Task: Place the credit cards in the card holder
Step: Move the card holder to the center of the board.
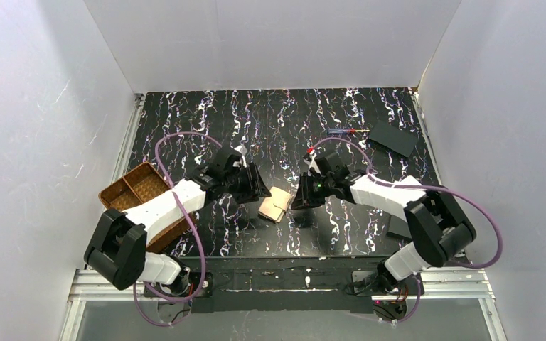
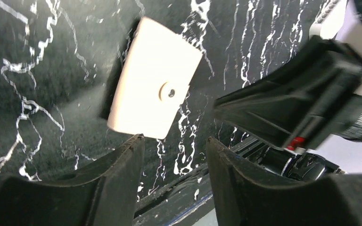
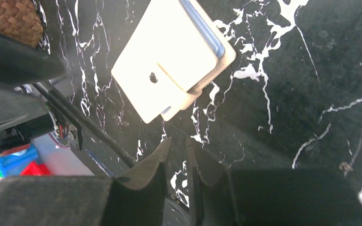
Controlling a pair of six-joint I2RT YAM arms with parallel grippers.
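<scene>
Black table top [image 1: 206,121] veined in white, boxed on three sides by plain white walls [image 1: 270,42]. Far right on it, a flat black plate [image 1: 392,137], and just beside that a small blue-and-red stick-like item [image 1: 345,132], too small to name. A second dark plate [image 1: 398,227] near the right arm, mostly hidden beneath it.

At the left edge, a brown woven tray [image 1: 122,180], its near part covered by the left arm. Two compartments visible; contents not made out.

Mid-table, between the two tools, the card holder [image 1: 276,204]: cream, lying flat, flap down, snap stud [image 2: 171,92] facing up. Tucked inside, a bluish card [image 3: 202,29], showing only as a thin edge along one long side. More cards inside: cannot tell.

Left gripper [image 2: 174,138] just short of the holder, not touching it, jaws well apart, nothing between them. Right gripper [image 3: 178,140] on the opposite side, likewise off the holder, jaws nearly together with a thin slit left, gripping nothing.
</scene>
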